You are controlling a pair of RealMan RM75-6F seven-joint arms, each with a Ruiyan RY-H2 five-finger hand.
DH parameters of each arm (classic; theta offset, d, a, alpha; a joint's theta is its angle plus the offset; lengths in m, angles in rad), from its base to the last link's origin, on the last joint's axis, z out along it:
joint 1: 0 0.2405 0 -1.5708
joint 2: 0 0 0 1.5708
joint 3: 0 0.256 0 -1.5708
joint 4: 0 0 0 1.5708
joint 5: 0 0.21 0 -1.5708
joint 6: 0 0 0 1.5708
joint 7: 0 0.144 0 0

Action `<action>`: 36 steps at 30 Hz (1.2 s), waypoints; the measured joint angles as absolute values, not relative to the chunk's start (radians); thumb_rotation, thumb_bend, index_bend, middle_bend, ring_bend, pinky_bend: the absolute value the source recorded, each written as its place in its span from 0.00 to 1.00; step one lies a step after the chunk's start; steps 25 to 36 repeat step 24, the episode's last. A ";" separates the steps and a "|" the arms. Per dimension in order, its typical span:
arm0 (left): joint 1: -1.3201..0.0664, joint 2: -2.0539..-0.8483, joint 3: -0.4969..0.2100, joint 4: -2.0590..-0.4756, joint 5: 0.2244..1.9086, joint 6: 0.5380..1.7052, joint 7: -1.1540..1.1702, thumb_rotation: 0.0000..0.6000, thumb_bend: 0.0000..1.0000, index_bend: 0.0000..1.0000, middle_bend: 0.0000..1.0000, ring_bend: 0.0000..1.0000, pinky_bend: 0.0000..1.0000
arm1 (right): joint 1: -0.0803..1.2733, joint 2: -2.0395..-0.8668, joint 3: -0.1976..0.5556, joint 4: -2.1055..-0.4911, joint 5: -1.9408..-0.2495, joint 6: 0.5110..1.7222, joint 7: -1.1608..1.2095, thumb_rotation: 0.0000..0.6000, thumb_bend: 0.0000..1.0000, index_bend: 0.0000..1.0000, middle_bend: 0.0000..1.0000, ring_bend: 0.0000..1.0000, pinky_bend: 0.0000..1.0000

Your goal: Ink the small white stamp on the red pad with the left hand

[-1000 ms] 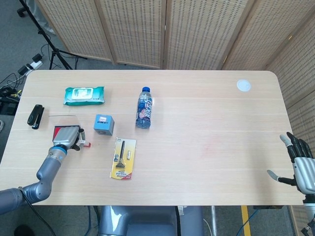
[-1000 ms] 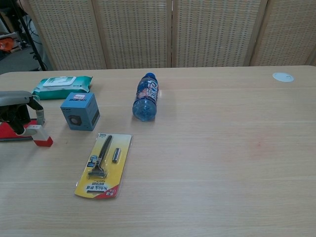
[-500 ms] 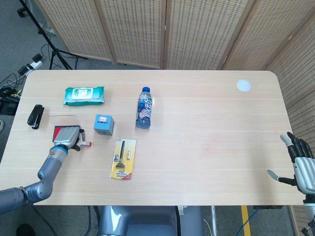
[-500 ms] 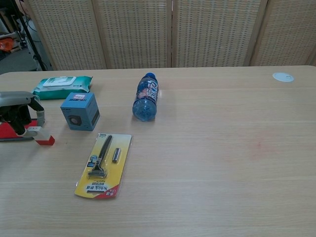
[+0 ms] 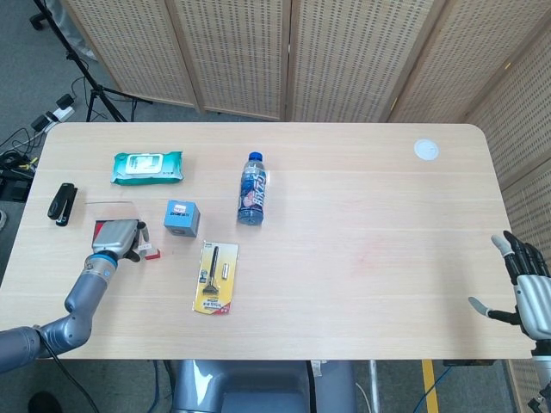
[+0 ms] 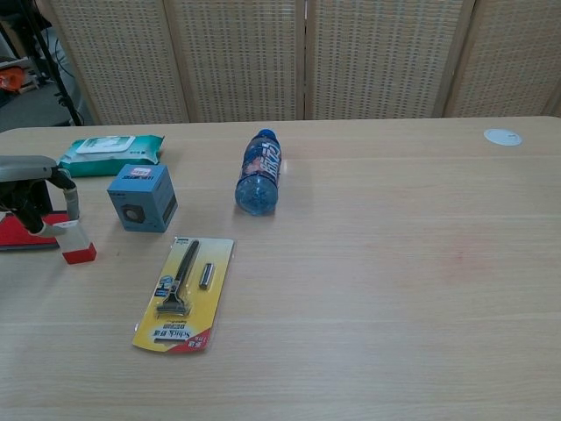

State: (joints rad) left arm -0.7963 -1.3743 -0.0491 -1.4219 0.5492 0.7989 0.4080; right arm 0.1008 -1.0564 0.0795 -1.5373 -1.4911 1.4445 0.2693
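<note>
Chest view shows the left hand pinching the stamp, which now stands upright beside the pad; half a second ago it was tilted. The stamp appears still down on the table beside the pad, so inking is judged not yet done. The pad lies just left, near the table edge. The box stands close on the right, limiting room there. The right hand hangs spread by the right edge.

It looked like a lab or studio: a pale wooden desk stood before woven folding screens, with what seemed tripod legs and floor cables.
</note>
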 measured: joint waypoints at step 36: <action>-0.594 -1.066 -0.078 -1.756 0.975 1.068 0.148 1.00 0.05 0.01 0.00 0.00 0.00 | 0.087 -1.057 0.085 -1.543 -1.512 1.496 0.280 1.00 0.00 0.00 0.00 0.00 0.00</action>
